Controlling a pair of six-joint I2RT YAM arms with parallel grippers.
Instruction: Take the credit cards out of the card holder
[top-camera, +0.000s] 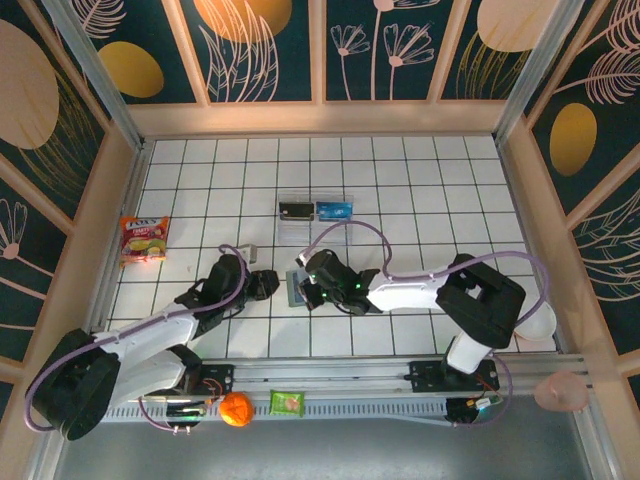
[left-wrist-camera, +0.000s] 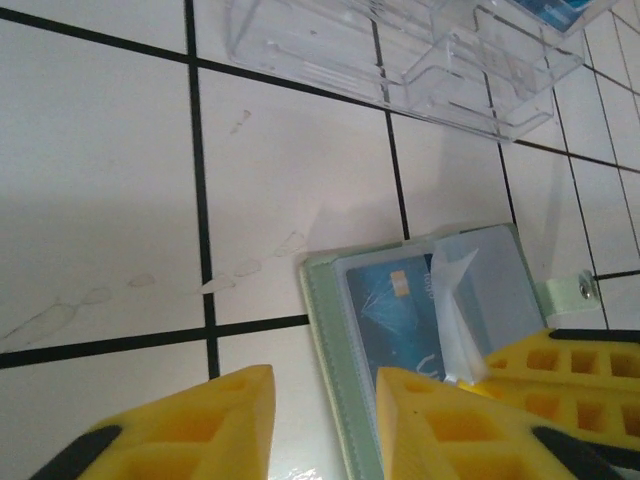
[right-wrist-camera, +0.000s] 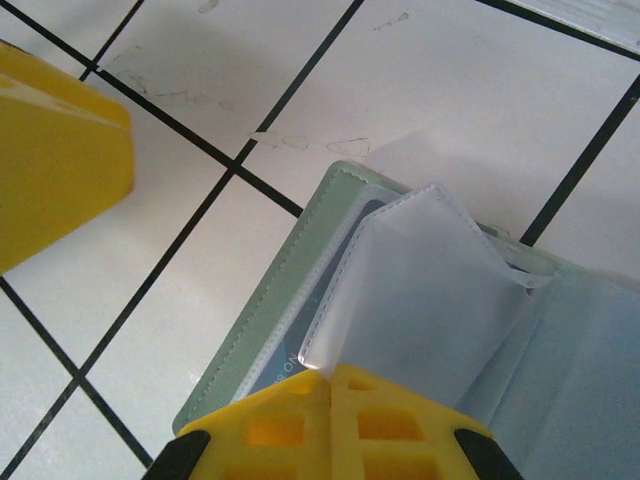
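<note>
Open card holder (left-wrist-camera: 322, 385), blue credit card (left-wrist-camera: 390, 320) inside, clear sleeve (left-wrist-camera: 458, 300) seemingly lifted

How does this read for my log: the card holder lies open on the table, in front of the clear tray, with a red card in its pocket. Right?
The pocketed card is blue, not red, as the left wrist view shows. The card holder does lie open on the table, in front of the clear tray.

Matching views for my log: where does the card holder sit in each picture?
Top external: card holder at centre, just nearer than the clear tray.
Left wrist: holder lower right, blue card inside.
Right wrist: holder lower centre, open.
Shared landmark: the tray in top and left wrist; the lifted clear sleeve in both wrist views.
</note>
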